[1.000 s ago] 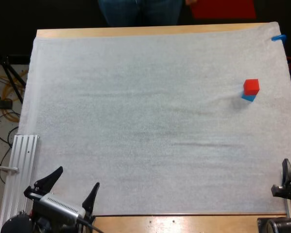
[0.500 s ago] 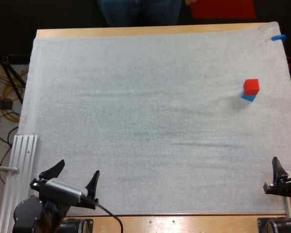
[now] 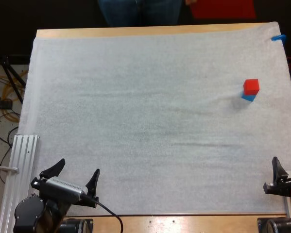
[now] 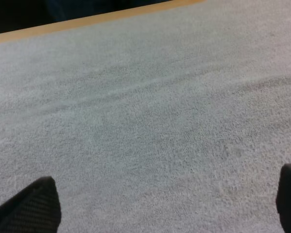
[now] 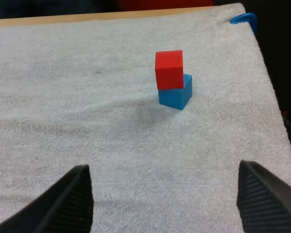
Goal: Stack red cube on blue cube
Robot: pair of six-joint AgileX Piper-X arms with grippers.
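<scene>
The red cube (image 3: 251,86) rests on top of the blue cube (image 3: 248,96) at the right side of the white mat, a little off-centre on it. The right wrist view has the same stack, red cube (image 5: 169,69) over blue cube (image 5: 176,94), well ahead of the fingers. My right gripper (image 3: 287,174) is open at the mat's near right corner, far from the cubes. My left gripper (image 3: 73,176) is open at the near left corner over bare mat. Its fingertips (image 4: 32,208) stand wide apart with nothing between them.
A person's legs (image 3: 139,10) stand beyond the table's far edge. A ribbed metal rail (image 3: 20,167) lies along the mat's near left side. The white mat (image 3: 150,121) covers almost the whole table.
Both arms came down and settled at the near corners during the first half second, the right one shifting slightly left. The stack has not moved.
</scene>
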